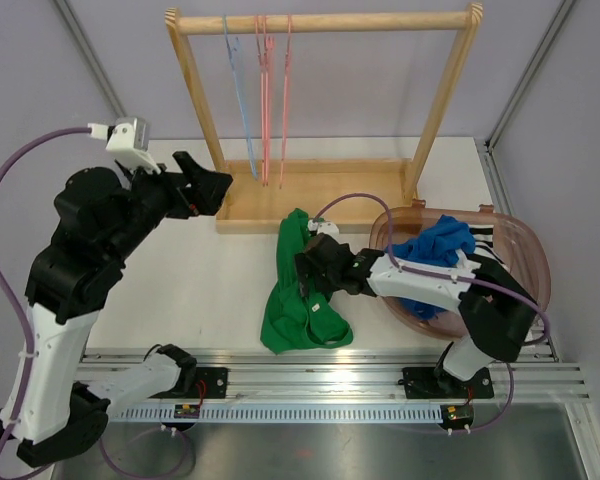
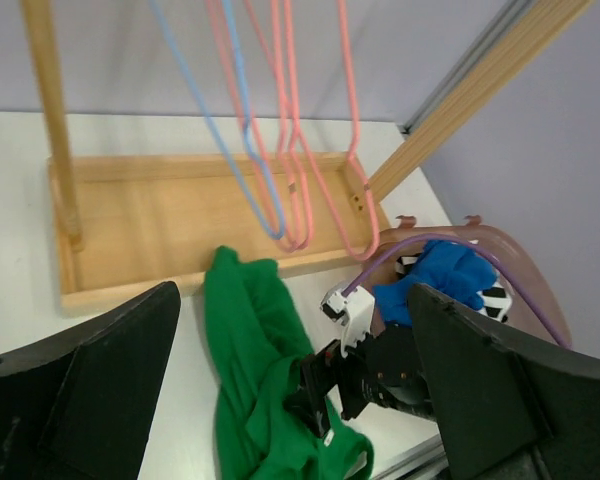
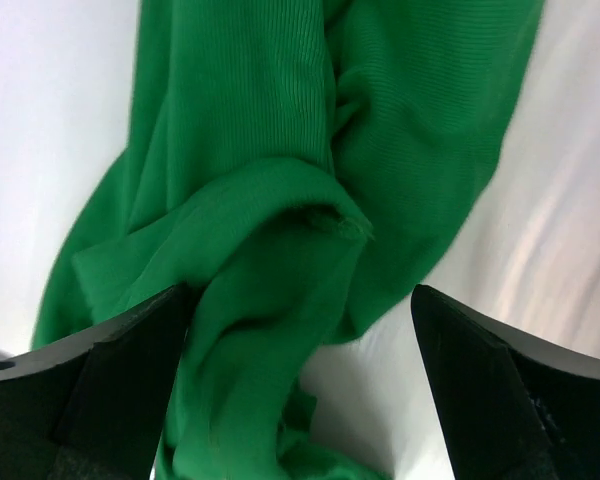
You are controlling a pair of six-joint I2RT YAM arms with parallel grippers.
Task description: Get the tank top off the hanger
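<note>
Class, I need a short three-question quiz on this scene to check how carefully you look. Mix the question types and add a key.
1. True or false: the green fabric tank top hangs clear of the white table.
2. What lies in the translucent brown plastic basket? A) a crumpled blue cloth B) a wooden block C) a green towel
3. Short answer: which is right over the tank top with its fingers spread, the left gripper or the right gripper?

Key
1. False: it lies crumpled on the table.
2. A
3. The right gripper; the left one is raised off to the side.
</note>
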